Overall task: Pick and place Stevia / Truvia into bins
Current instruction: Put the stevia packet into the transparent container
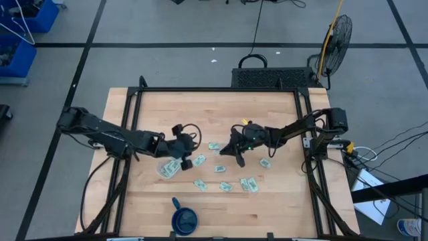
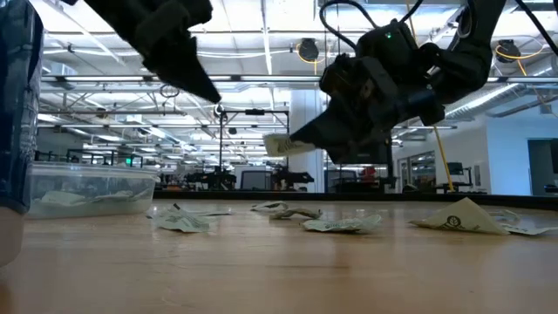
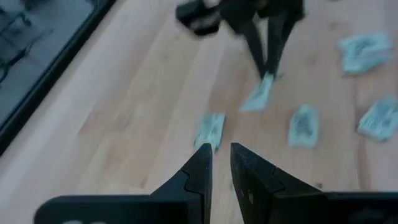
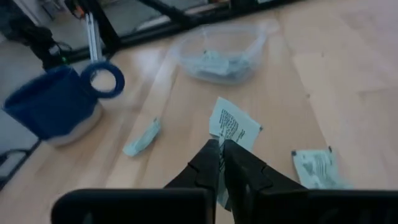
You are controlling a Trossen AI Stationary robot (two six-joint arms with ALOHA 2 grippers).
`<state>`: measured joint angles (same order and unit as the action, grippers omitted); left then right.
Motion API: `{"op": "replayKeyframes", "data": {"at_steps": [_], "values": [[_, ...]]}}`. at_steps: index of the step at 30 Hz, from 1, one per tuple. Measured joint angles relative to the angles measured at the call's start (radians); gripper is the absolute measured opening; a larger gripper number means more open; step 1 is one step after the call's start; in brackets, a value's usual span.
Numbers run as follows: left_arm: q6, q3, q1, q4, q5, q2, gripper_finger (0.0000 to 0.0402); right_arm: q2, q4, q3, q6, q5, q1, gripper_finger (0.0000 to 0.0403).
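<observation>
Above the middle of the pale wooden table (image 1: 281, 207), the right gripper (image 4: 220, 147) has its two dark fingers pressed together on one small flat pale green and white paper sachet (image 4: 233, 127), pinching it by an edge; the low view shows that sachet (image 2: 277, 145) lifted clear of the table top. The left gripper (image 3: 217, 150) hangs just beside and above the small clear rounded plastic tub (image 1: 168, 169), its fingers a narrow gap apart with nothing seen between them. The tub (image 2: 87, 187) rests on the table and already contains some sachets. The remaining loose sachets (image 1: 249, 184) lie scattered on the wood between the tub and the right arm, a few touching one another, most apart. A dark blue round cup with a handle (image 1: 184, 217) stands near the table's front edge, well apart from both grippers.
</observation>
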<state>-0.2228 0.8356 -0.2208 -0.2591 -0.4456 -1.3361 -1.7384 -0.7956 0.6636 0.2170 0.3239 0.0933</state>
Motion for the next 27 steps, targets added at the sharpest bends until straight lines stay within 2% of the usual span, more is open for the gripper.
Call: {"op": "replayKeyframes", "data": {"at_steps": [5, 12, 16, 22, 27], "values": [[0.069, 0.0, 0.005, 0.11, 0.075, -0.046, 0.0085, 0.001, -0.031, 0.0, 0.009, -0.004, -0.003, 0.0017], [0.181, 0.0, 0.017, 0.262, 0.079, -0.133, 0.0154, 0.001, -0.053, 0.0, 0.07, -0.003, -0.003, 0.0017], [0.222, 0.001, 0.033, 0.35, 0.079, -0.2, 0.0179, 0.001, -0.055, 0.0, 0.102, -0.003, -0.003, 0.0017], [0.226, 0.0, 0.056, 0.439, 0.089, -0.295, 0.0193, 0.001, -0.06, 0.0, 0.112, -0.003, -0.004, 0.0017], [0.251, 0.0, 0.058, 0.494, 0.132, -0.338, 0.0187, 0.001, -0.061, 0.0, 0.112, -0.003, -0.004, 0.0018]]}}
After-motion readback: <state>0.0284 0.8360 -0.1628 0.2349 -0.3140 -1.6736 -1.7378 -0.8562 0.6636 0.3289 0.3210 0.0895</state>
